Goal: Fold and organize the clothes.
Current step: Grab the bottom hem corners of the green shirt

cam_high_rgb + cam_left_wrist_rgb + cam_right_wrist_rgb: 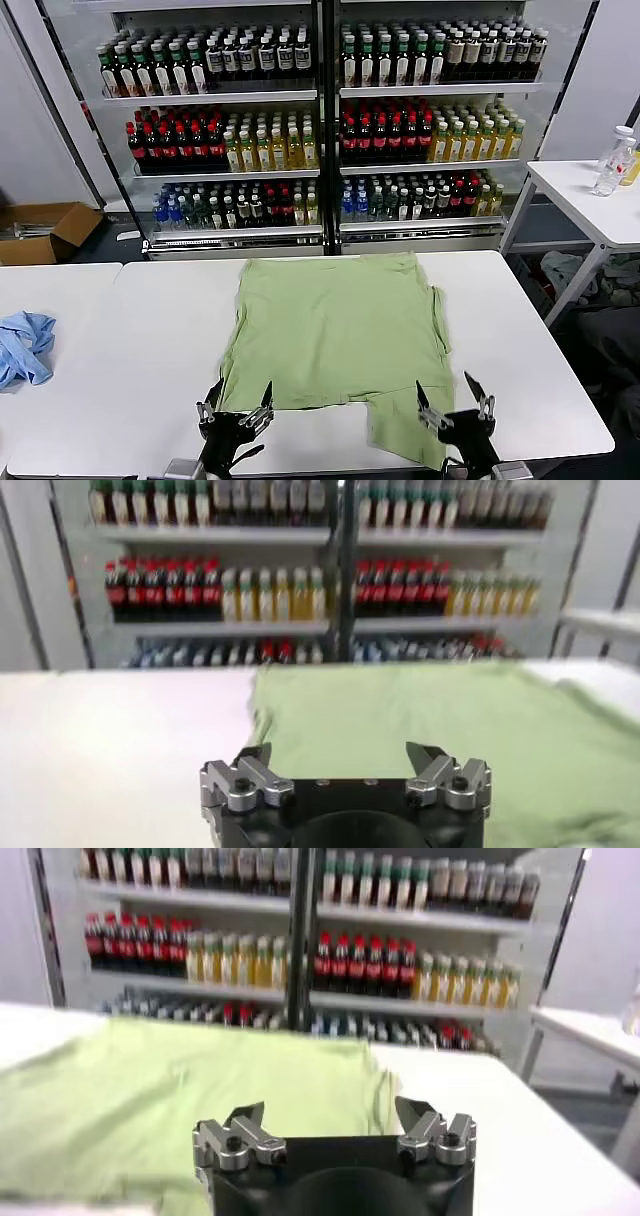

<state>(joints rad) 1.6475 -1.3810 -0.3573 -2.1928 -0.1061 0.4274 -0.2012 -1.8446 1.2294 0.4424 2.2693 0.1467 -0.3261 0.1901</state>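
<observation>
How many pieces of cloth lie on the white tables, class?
2. The green shirt lies spread on the middle table; a blue cloth lies crumpled on the left table. None seems hidden.

head high, wrists low, sharing shirt (335,325)

The left hand (237,410) is low at the near edge of the view, on the left side. Its two metal fingers (251,770) are spread wide apart and hold nothing. The right hand (452,403) is low at the near edge, on the right side. Its fingers (245,1129) are also spread wide, with nothing between them.
</observation>
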